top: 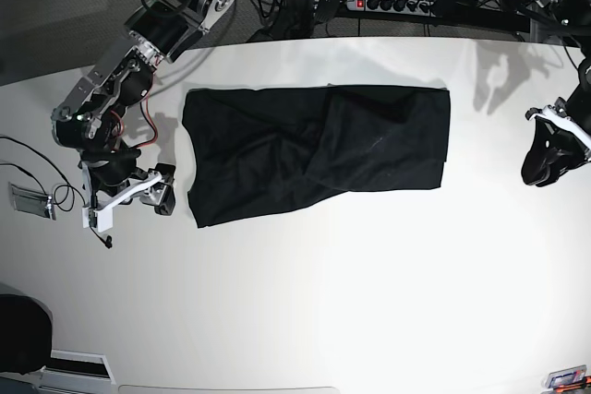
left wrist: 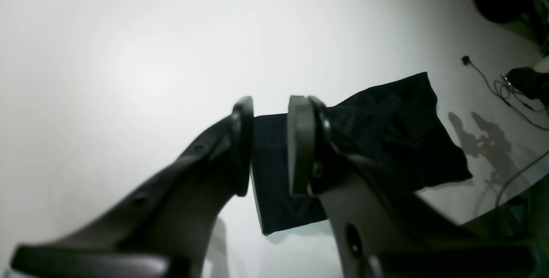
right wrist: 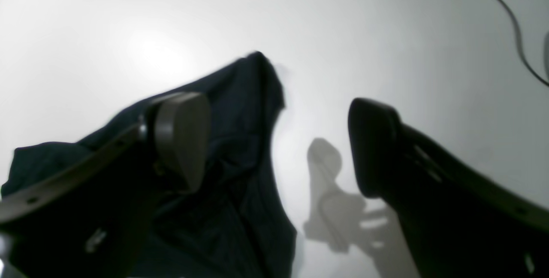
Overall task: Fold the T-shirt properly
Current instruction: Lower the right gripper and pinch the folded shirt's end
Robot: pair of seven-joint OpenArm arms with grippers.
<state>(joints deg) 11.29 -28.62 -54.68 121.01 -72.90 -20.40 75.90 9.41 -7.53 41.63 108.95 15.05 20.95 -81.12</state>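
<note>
Lying flat on a white table [top: 305,302], the black T-shirt [top: 319,149] is folded into a long rectangle with soft creases, and neither arm touches it. The left gripper [left wrist: 269,145] hangs above the table with its jaws parted by a narrow gap and nothing between them; through that gap, in the left wrist view, a strip of the shirt shows beyond the fingertips, while the rest spreads out past the right-hand jaw, whose finger hides part of the cloth. The right gripper [right wrist: 279,143] has its jaws spread wide and empty; one jaw sits in front of the shirt and covers part of it, the other stands over bare table, and the gripper's shadow falls between them. That view is blurred and cuts the shirt off at its lower edge. A thin black cable [right wrist: 510,16] runs beyond the jaws near the frame corner. From above, both grippers sit well apart from the shirt's short ends, and their jaws are too small to read.
</note>
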